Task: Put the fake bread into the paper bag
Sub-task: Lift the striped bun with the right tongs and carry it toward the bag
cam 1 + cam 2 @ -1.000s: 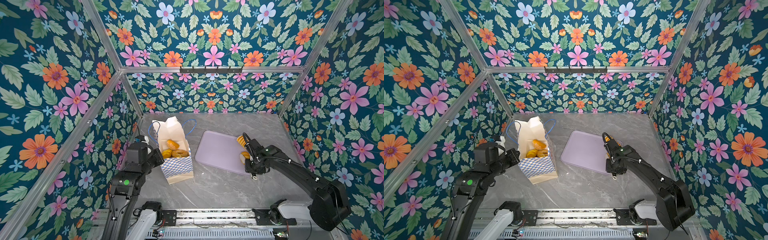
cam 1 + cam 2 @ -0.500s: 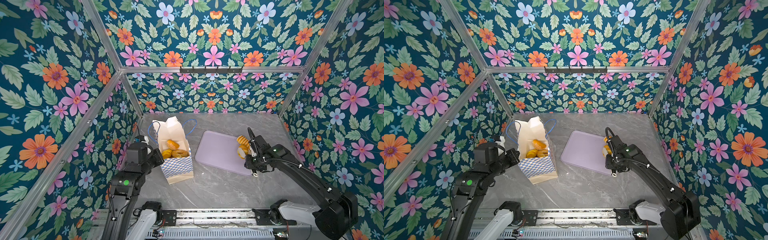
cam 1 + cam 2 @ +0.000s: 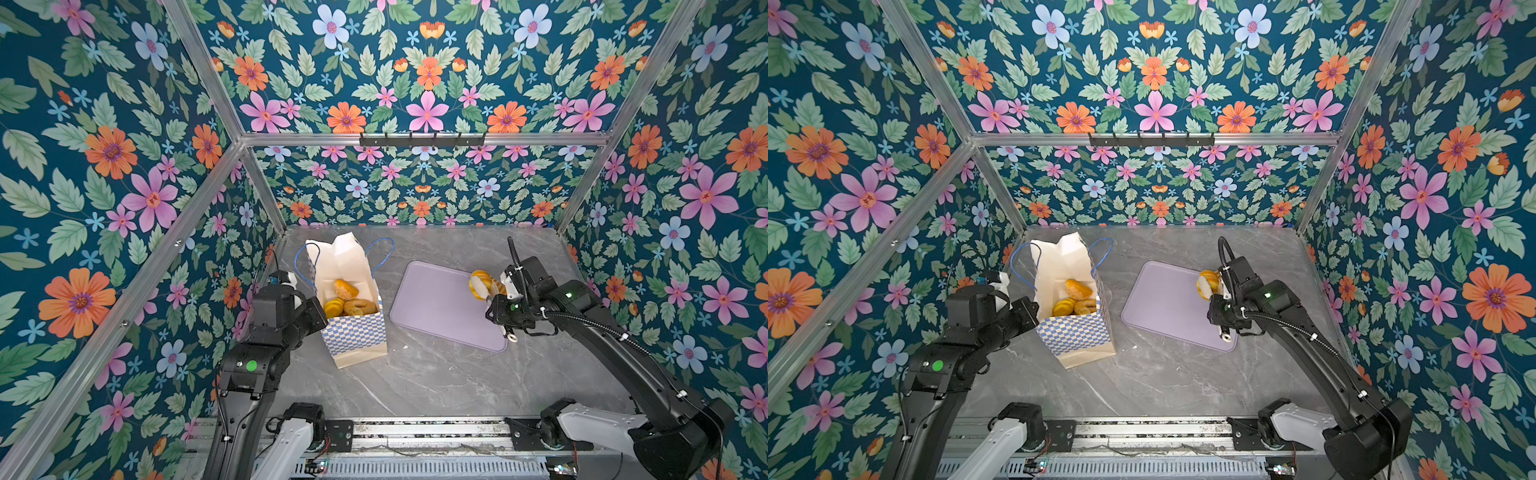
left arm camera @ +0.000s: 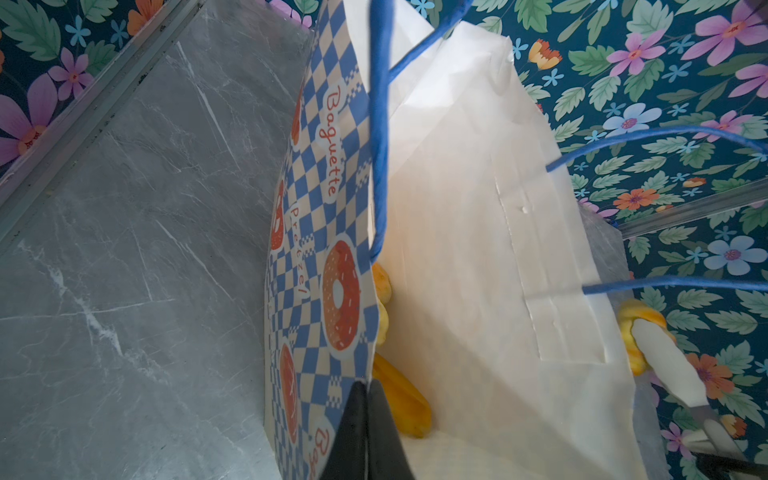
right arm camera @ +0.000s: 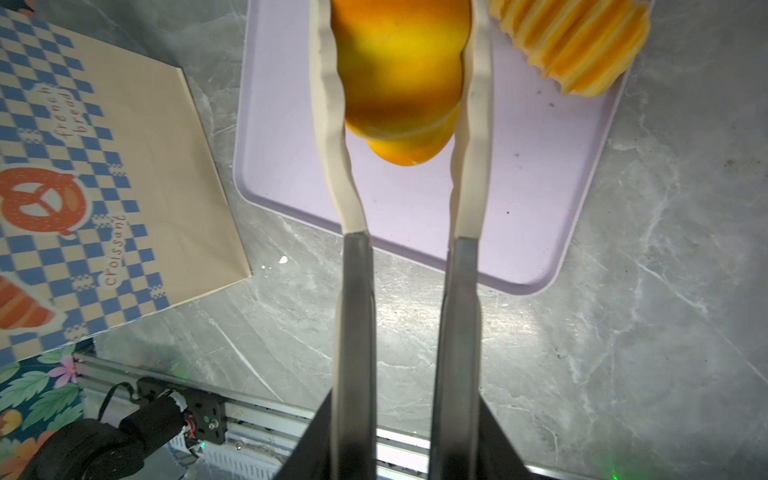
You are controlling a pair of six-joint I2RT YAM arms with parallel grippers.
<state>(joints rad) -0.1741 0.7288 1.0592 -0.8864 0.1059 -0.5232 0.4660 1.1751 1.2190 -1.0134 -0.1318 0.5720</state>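
The paper bag (image 3: 357,332) (image 3: 1073,332) stands open left of centre, with several pieces of fake bread (image 3: 351,303) (image 3: 1075,299) inside. My left gripper (image 4: 368,386) is shut on the bag's checkered rim, and yellow bread (image 4: 399,399) lies just beyond it. In both top views this gripper (image 3: 320,311) sits at the bag's left wall. My right gripper (image 5: 399,25) (image 3: 493,316) is shut on a smooth orange-yellow bun (image 5: 399,75) over the lilac tray's right end. A ridged loaf (image 5: 573,41) lies on the tray beside the bun.
The flat lilac tray (image 3: 436,303) (image 3: 1163,303) (image 5: 519,187) lies right of the bag on the grey marble table. Flowered walls close in the left, back and right. A metal rail (image 3: 415,432) runs along the front edge.
My right gripper has closed on the bun and drawn it up and slightly back from the tray. The left arm and the bag have not moved.
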